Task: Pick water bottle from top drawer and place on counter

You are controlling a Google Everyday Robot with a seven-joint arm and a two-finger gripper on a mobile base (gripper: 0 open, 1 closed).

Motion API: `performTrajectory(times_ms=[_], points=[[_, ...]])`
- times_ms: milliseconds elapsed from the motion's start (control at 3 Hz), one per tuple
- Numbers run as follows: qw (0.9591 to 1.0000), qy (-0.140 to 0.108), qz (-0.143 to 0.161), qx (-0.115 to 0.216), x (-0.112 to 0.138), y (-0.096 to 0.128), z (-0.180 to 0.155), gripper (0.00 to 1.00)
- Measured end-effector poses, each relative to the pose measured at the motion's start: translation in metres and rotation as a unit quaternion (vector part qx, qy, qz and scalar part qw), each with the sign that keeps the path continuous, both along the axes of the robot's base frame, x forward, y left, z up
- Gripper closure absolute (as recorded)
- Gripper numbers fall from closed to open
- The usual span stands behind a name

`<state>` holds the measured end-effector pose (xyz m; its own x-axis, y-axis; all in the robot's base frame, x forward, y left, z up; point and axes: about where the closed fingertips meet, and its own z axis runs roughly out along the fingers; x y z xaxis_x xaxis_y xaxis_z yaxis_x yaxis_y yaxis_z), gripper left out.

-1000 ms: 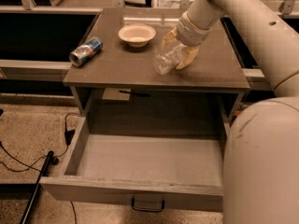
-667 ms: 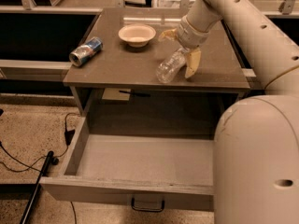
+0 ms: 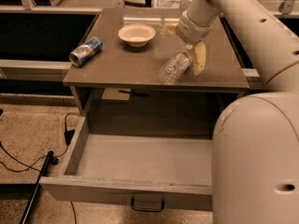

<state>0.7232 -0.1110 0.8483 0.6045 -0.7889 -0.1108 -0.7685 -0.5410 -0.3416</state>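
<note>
Sinking lower than a second ago, the bottle [image 3: 174, 69] is now lying tilted on the surface [image 3: 117, 66], right of the bowl [image 3: 137, 33] and nearer the front edge. The pincer [image 3: 184, 46] is hovering just right of the bowl, its fingers [image 3: 199, 62] spreading wide apart, one beside the bottle's upper end, no longer clamping it. The drawer [image 3: 140, 160] is standing open, below and in front of the bowl. A can [image 3: 85, 51] is lying left of the bowl. By my judgement, the placing is looking nearly finished, with only the arm's retreat remaining.
</note>
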Motion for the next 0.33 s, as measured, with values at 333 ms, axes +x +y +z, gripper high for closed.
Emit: performTrajectory(times_ms=[333], points=[[0.9996,-0.026,-0.006,0.000,-0.0077,-0.0160,0.0242,0.00]])
